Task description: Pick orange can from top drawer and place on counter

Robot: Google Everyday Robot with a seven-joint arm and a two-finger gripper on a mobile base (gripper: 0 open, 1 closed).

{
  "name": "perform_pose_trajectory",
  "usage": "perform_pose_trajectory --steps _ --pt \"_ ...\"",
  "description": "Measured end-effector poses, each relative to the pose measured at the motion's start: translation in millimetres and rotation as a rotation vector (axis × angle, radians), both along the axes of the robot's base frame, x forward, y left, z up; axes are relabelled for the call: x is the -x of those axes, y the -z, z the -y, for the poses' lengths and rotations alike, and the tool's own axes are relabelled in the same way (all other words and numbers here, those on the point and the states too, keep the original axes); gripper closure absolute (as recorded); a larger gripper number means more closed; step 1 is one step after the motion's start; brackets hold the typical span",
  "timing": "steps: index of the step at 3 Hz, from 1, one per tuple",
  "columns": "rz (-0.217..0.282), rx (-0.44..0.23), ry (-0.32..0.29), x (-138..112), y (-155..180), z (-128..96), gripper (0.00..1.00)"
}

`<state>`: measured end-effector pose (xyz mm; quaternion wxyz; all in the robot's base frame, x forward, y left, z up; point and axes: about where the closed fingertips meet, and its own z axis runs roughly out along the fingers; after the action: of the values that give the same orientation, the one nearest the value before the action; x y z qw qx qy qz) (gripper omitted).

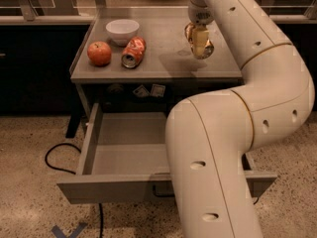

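My gripper [200, 42] hangs over the right half of the counter [163, 61], opening around the orange can [189, 32]. The can is dull brownish-orange with metal patches and shows on both sides of the pale fingers [199, 39]. It is just above the counter top, with its shadow beneath it. The top drawer [113, 187] is pulled open below the counter. The part of its grey floor that I can see holds nothing. My arm hides its right half.
On the counter's left stand a white bowl [123, 29] and a red apple [99, 53], and a brighter red-orange can [133, 52] lies on its side. A black cable [55, 158] loops on the floor left of the drawer. My big white arm [213, 152] fills the right foreground.
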<state>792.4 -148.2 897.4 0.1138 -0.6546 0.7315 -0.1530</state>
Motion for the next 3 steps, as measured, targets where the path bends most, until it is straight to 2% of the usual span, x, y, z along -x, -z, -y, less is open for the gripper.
perform_pose_trajectory --steps 2,3 --pt "0.0 0.0 0.0 0.0 0.0 0.0 0.12" --pt "0.0 0.0 0.0 0.0 0.0 0.0 0.0"
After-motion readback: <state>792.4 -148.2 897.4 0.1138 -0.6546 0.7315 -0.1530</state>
